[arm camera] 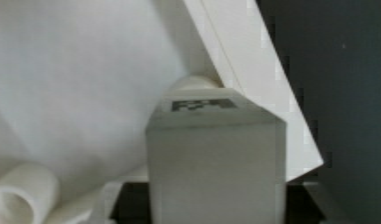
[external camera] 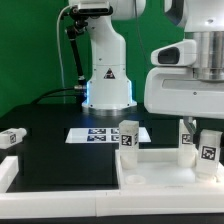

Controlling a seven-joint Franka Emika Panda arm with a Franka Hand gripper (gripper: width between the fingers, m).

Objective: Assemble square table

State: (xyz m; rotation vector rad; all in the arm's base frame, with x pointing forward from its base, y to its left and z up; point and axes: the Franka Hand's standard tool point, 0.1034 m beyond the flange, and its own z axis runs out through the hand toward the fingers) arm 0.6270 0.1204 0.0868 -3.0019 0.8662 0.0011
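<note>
The square table slab [external camera: 165, 165] lies at the front, on the exterior view's right, rim up. Three white tagged leg blocks show on or over it: one [external camera: 128, 137] upright at its left corner and two [external camera: 187, 136] [external camera: 207, 148] under the hand on the right. A fourth leg [external camera: 12, 138] lies on the black table at far left. My gripper [external camera: 193, 126] hangs over the slab's right part. In the wrist view, the gripper [arm camera: 213, 198] is shut on a leg block [arm camera: 213, 150], with dark fingers [arm camera: 134, 203] on both sides. The slab [arm camera: 89, 90] lies behind it.
The marker board [external camera: 100, 133] lies flat in front of the robot base [external camera: 107, 80]. A white border bar [external camera: 7, 172] sits at the front left. A rounded white part [arm camera: 27, 195] shows beside the held leg in the wrist view.
</note>
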